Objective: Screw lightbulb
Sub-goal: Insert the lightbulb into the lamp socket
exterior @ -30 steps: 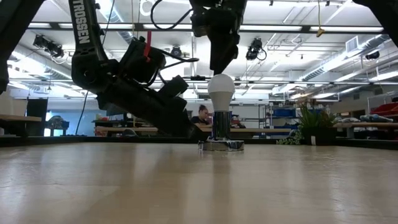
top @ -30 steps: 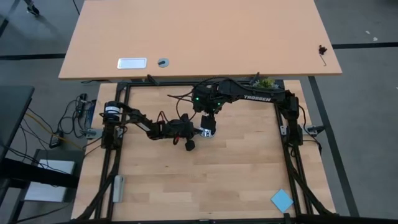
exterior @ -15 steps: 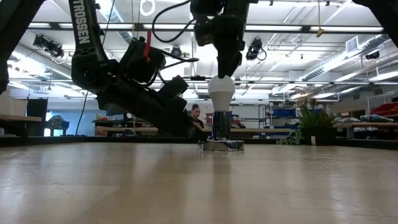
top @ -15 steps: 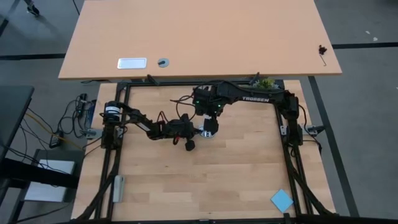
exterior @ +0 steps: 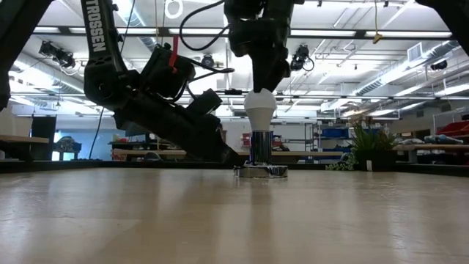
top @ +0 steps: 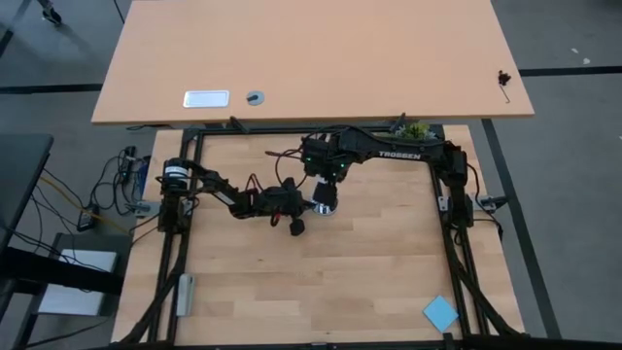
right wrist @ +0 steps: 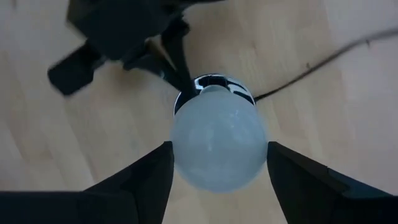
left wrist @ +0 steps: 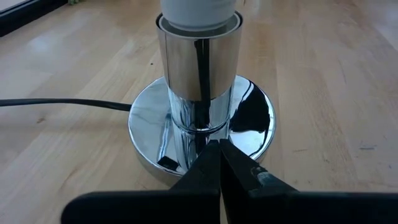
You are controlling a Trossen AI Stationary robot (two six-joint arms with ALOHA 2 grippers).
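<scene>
The white lightbulb (exterior: 259, 114) stands upright with its screw end in the shiny silver socket base (left wrist: 199, 124) at the table's middle. My right gripper (right wrist: 219, 163) comes down from above, and its two fingers close on the bulb's dome. In the high view it hides the bulb. My left gripper (left wrist: 217, 149) reaches in from the table's left, low and slanting down. It is shut, with its tips on the socket base's round foot. A black cord (left wrist: 62, 104) leaves the base. My left gripper presses its shut fingertips on the top of the base's round foot (left wrist: 214, 134), right beside the upright sleeve. It slants down from the table's left. The base sits flat on the table. My right gripper pinches the bulb's dome at its widest part (right wrist: 180, 152) between its two fingers, one on each side. The fingers point down from above. The bulb stands upright in the socket.
A blue square (top: 440, 313) lies near the front right corner. A small grey piece (top: 185, 292) sits at the left frame. A green plant (top: 415, 128) stands at the far edge. A larger tabletop (top: 311, 58) lies beyond it.
My right gripper has come down from just above the bulb until its fingers stand over the dome, and it has rolled a little about its own axis. The bulb, the socket base and my left gripper have stayed where they were.
</scene>
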